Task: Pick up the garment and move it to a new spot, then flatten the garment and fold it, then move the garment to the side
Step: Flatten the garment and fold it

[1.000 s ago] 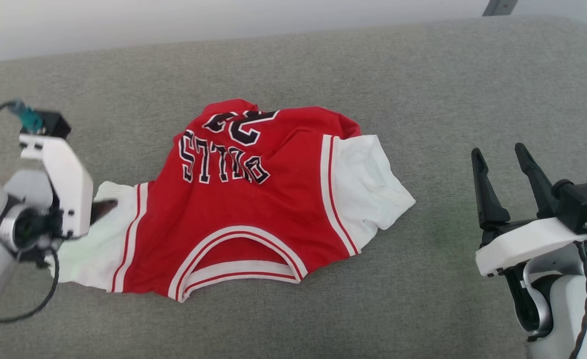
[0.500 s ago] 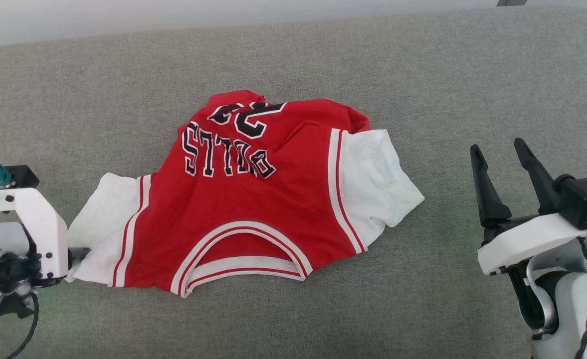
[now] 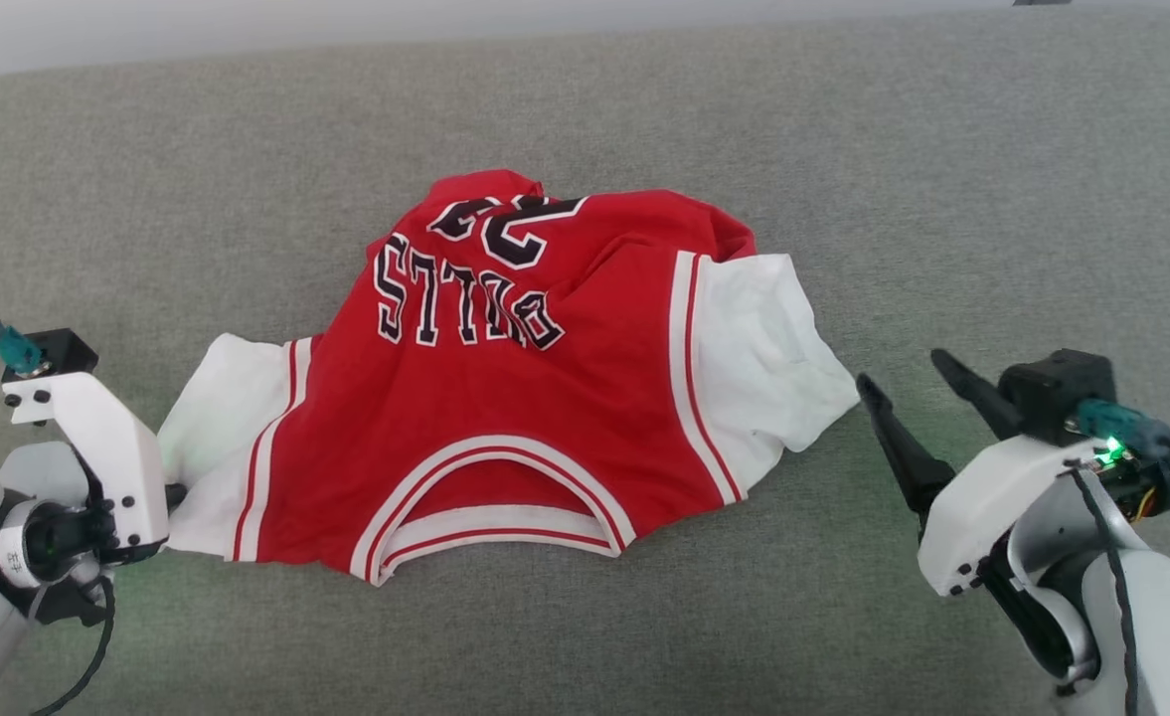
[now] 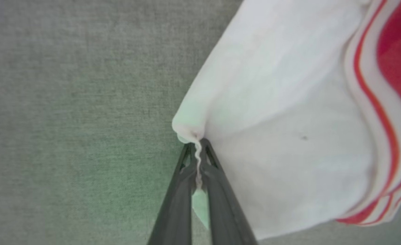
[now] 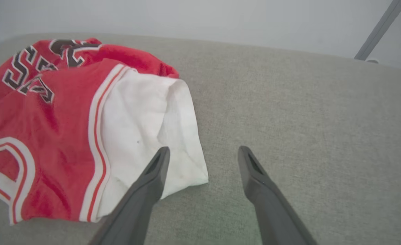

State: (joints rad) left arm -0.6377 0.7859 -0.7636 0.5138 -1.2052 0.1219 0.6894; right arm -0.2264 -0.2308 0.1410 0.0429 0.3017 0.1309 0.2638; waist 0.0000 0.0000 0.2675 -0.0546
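The garment (image 3: 525, 398) is laid front up on the grey cushion (image 3: 644, 119), with its neck opening (image 3: 490, 507) turned toward the robot and its hem bunched at the far edge. The outer edge of the white sleeve (image 4: 272, 102) on the garment's left side is pinched between the pressed-together jaws of the left gripper (image 4: 197, 144), and a thin fold of white cloth is seen squeezed between them. The right gripper (image 5: 203, 149) is held just beside the garment's other sleeve (image 5: 145, 115) with its jaws spread wide. One fingertip is seen over that sleeve's corner and the other over bare cushion; the cloth is not touched. Bare cushion is seen on every side of the garment: a broad stretch beyond its far edge, wide room to its right, and a narrower strip along its near edge.
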